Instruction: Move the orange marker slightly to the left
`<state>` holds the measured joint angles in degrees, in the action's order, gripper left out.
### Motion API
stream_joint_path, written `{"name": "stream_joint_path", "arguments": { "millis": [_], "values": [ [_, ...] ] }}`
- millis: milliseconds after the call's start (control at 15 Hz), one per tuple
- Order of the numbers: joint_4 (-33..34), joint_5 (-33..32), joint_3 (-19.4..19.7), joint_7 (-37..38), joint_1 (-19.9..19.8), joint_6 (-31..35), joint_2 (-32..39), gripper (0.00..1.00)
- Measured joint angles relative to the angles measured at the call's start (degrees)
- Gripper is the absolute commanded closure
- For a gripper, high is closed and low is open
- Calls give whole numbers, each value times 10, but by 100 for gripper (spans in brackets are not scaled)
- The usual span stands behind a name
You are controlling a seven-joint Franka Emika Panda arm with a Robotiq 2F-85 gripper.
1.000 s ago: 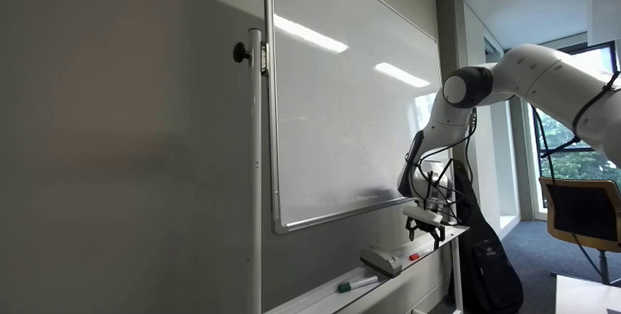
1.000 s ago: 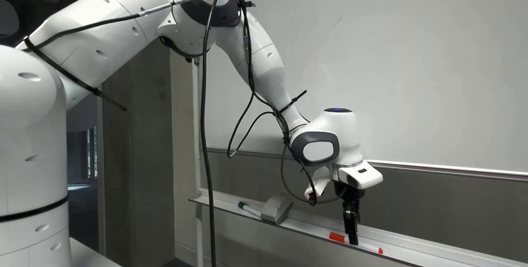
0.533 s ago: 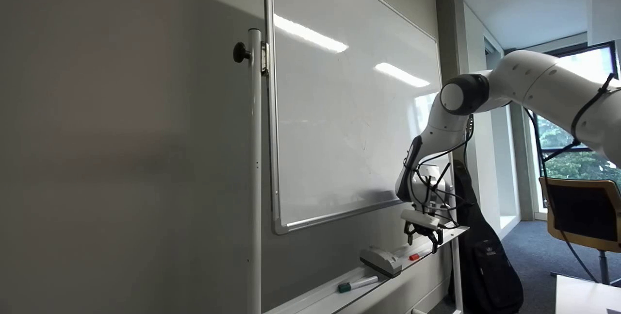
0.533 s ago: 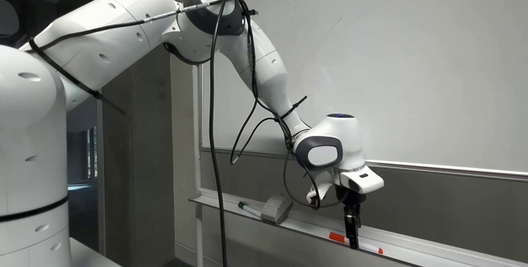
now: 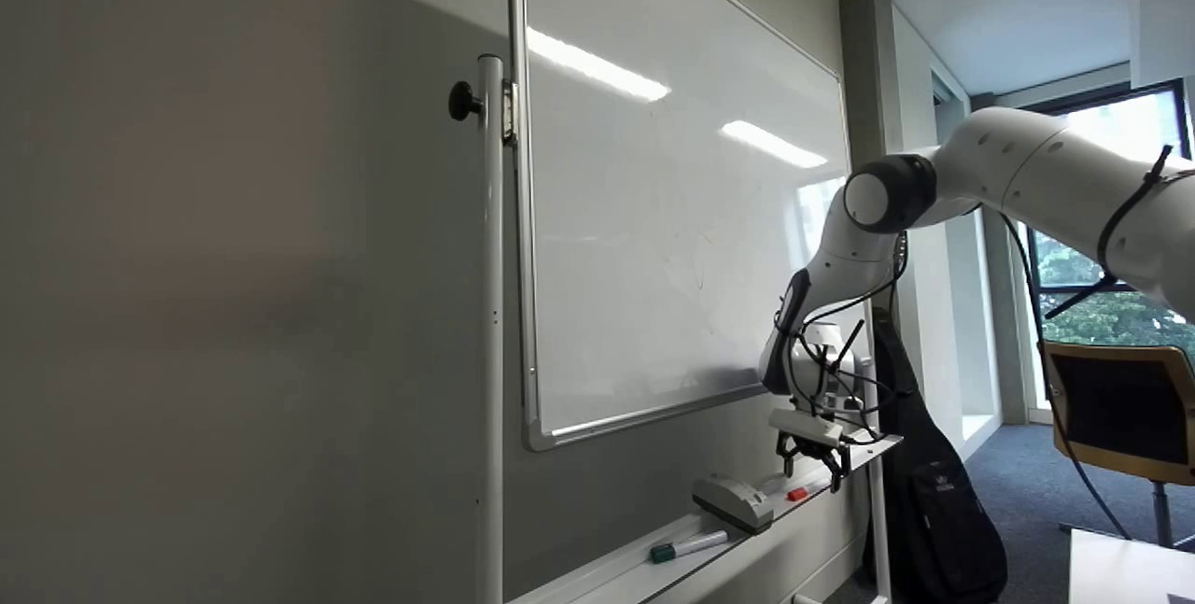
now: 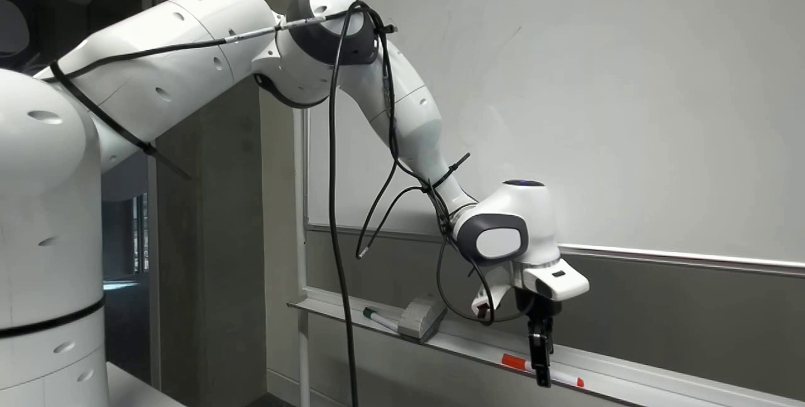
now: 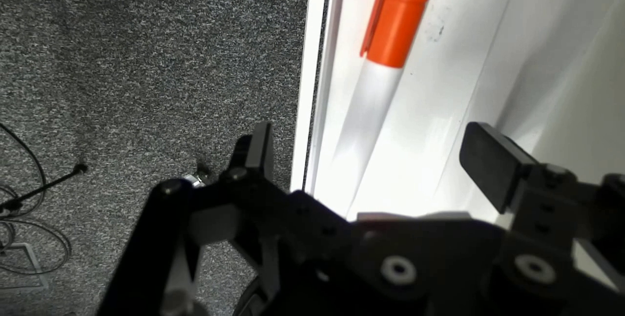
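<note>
The orange marker, with a white barrel and an orange cap, lies on the whiteboard's ledge. In the exterior views it shows as an orange cap with an orange end tip, and as a small orange-red piece. My gripper is open and empty. In the wrist view one finger is beyond the ledge's front edge over the floor, the other over the ledge's back side, with the white barrel between them. In an exterior view the near finger of the gripper covers part of the barrel.
A grey eraser block and a green-capped marker lie on the ledge on the cap side. Both also show in an exterior view, the eraser beside the green-capped marker. The whiteboard rises behind the ledge.
The arm and open gripper have moved down, so the fingers are now lower around the marker. The marker has not moved.
</note>
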<state>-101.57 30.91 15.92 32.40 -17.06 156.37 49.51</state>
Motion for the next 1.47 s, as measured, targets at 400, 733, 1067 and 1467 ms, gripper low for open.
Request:
{"name": "stream_joint_path", "arguments": {
  "millis": [400,733,1067,1467],
  "values": [
    [11,-21,8,19,0,-8,13,0],
    [14,-28,10,21,0,-11,15,0],
    [19,-31,12,21,0,-12,21,18],
    [27,-32,14,21,0,-16,24,19]
  ]
}}
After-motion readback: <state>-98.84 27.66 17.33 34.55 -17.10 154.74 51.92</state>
